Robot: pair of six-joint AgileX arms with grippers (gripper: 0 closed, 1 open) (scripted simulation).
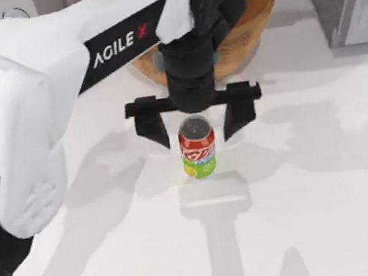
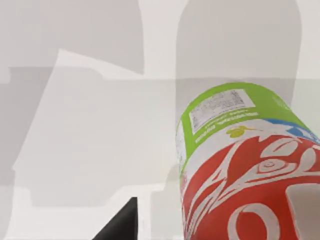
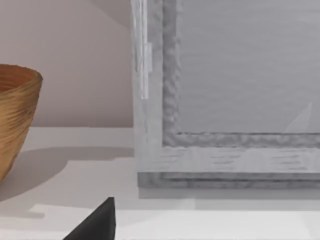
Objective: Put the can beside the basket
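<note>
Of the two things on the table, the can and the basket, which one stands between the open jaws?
The can: it stands upright between the left gripper jaws. The basket sits farther back, behind the arm.

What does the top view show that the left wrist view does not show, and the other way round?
Top view alone: the left arm reaching across the table, the left gripper with its jaws open on either side of the upright can without touching it, the can's silver top, and the basket behind the arm, apart from the can.
Left wrist view alone: the printed label panel on the can's green part, seen close.
Both: the can, red and lime-green, and the white table with shadows.
</note>
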